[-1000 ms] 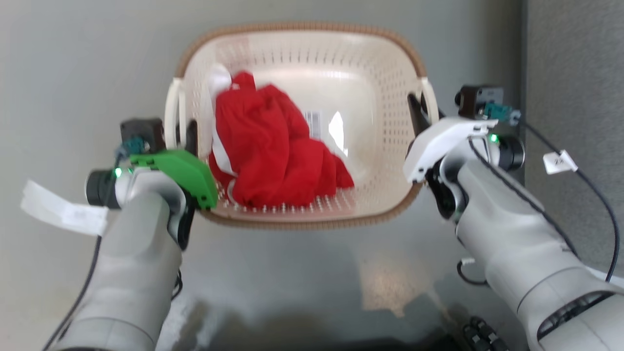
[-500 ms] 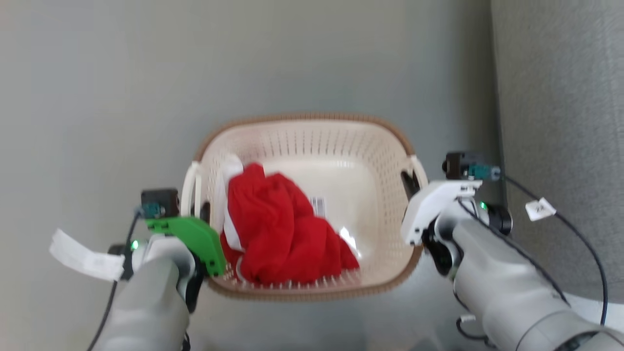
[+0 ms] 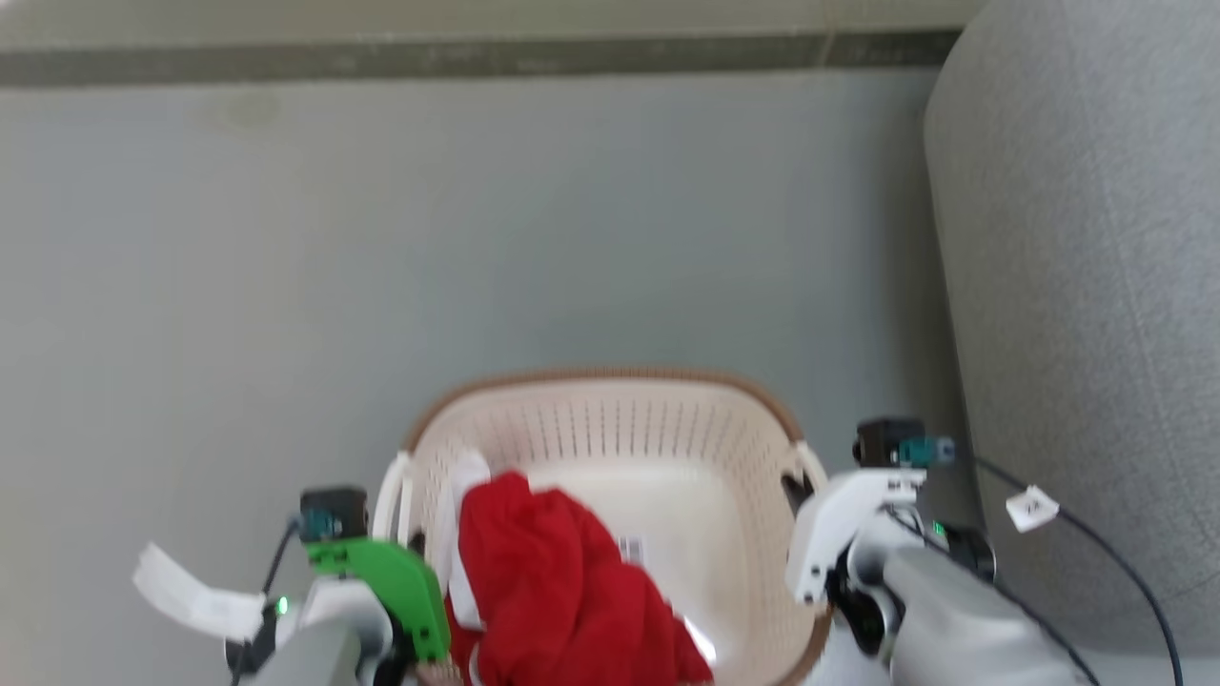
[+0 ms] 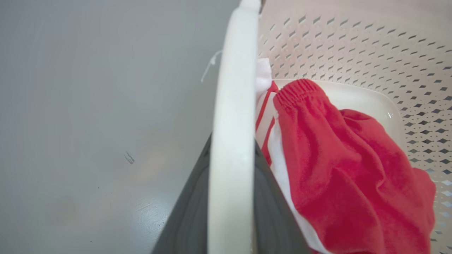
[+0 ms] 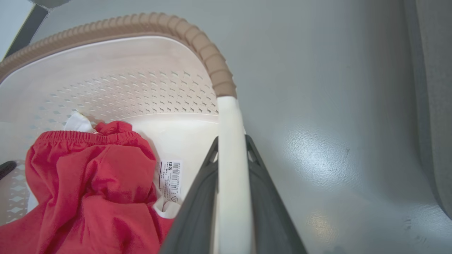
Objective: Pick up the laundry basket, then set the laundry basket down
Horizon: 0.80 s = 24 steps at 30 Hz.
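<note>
Left tool (image 3: 410, 548): fingers clamped on either side of the left handle (image 4: 231, 106).
Right tool (image 3: 796, 495): clamped the same way on the right handle (image 5: 229, 141).
Laundry basket (image 3: 610, 419): at 6 o'clock in your head view, between both tools. The red garment (image 3: 562, 591) lies inside toward 7 o'clock.
Change: the head camera has tilted up over the last second, so the basket sits lower in frame. Both grips are unchanged.
Surroundings: open floor (image 3: 477, 238) toward 12 o'clock, with a dark strip (image 3: 477, 59) beyond it. Grey upholstery (image 3: 1077, 286) is at 3 o'clock.
Judgement: you probably have the basket lifted. The set-down remains.
</note>
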### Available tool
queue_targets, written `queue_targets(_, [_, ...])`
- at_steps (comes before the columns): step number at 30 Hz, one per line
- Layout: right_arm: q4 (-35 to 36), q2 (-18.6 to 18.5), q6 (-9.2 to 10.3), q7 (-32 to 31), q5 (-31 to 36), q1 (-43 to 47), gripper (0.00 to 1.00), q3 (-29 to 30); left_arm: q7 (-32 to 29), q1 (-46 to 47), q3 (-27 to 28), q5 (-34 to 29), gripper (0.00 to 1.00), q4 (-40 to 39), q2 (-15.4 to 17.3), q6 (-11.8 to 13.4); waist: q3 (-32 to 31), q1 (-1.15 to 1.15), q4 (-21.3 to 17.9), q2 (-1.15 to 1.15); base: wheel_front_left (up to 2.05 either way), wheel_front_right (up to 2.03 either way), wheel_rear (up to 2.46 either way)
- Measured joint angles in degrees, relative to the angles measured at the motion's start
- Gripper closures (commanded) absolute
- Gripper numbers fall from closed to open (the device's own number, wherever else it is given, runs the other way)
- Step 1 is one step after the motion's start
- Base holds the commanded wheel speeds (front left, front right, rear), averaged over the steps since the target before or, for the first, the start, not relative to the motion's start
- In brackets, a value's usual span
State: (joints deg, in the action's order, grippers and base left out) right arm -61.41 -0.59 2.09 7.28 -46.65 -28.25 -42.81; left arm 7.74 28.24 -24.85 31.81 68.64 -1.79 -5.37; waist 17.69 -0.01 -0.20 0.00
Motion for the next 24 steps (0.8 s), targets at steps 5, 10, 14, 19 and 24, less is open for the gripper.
queue_targets(5, [0.3, 0.0, 0.09, -0.8, -2.0, 3.9, 1.0, -1.6, -0.9, -3.7, -1.3, 1.9, 1.0, 0.6, 0.0, 0.0, -4.1, 0.0, 0.3, 0.0, 0.0, 0.0, 0.0])
queue_targets(10, [0.7, 0.0, 0.54, -1.3, -3.4, 7.2, 1.0, -3.1, -1.2, -7.0, -2.2, 2.8, 1.0, 0.8, 0.0, 0.0, -8.2, 0.0, 0.6, 0.0, 0.0, 0.0, 0.0])
queue_targets(14, [1.0, 0.0, 0.93, -1.8, -4.0, 8.8, 1.0, -4.0, -1.7, -8.5, -3.0, 3.3, 1.0, 0.8, 0.1, 0.1, -10.7, 0.0, 0.7, 0.0, 0.0, 0.0, 0.0])
queue_targets(19, [1.5, 0.0, 1.57, -2.4, -5.4, 10.4, 1.0, -5.2, -2.2, -10.6, -3.8, 3.8, 1.0, 0.3, 0.3, 0.3, -14.3, 0.0, 0.8, 0.0, 0.0, 0.0, 0.0])
queue_targets(24, [2.0, -0.1, 2.13, -2.4, -6.2, 11.0, 1.0, -6.0, -2.2, -11.0, -5.0, 5.2, 1.0, -0.9, 0.8, 0.8, -16.6, 0.0, 0.8, 0.0, 0.0, 0.0, 0.0])
